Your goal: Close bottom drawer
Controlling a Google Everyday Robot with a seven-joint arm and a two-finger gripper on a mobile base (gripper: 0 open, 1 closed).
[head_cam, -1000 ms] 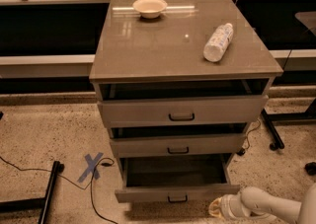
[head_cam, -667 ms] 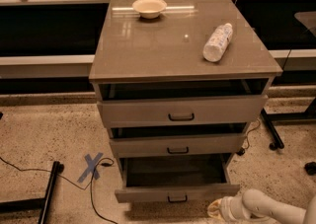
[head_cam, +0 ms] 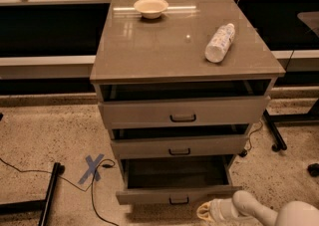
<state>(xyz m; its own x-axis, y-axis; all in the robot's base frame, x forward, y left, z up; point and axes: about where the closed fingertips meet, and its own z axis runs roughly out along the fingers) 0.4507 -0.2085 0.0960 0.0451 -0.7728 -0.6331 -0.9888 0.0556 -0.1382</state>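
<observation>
The robot's white gripper (head_cam: 205, 211) hung low at the near right, just in front of the shallow grey-taupe bottom drawer (head_cam: 149, 196) and right of its small black handle (head_cam: 178, 200). Whether it was open or closed could not be told. That drawer stood pulled out furthest of the three in the grey-taupe desk (head_cam: 169, 56). On the desk top, a white plastic bottle (head_cam: 220, 43) lay at the right and a cream bowl (head_cam: 151, 7) sat at the far edge.

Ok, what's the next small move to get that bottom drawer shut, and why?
Probably bring the end effector against the front of the bottom drawer and push inward. The drawer stands pulled out, tray exposed, and the end effector sits low in front, just right of the handle.
</observation>
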